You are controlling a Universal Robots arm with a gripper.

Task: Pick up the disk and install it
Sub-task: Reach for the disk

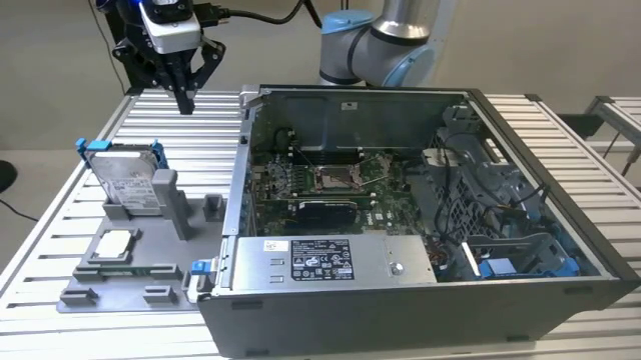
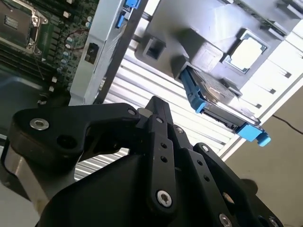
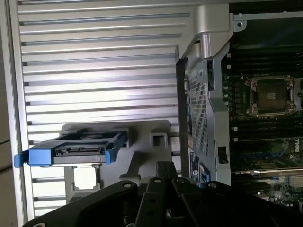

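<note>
Slatted metal counter (image 1: 150, 135) carries your work: the disk (image 1: 128, 176) stands on edge in a grey holder (image 1: 125, 281) beside the open computer case (image 1: 421, 300). Your claw (image 1: 185, 101) hangs well above it, pinched narrow and empty, so you are at the approach step. Grasping would call for spreading the fingers over the blue frame; mind the holder's upright post (image 1: 173, 202) and the square chip (image 1: 112, 244).
</note>
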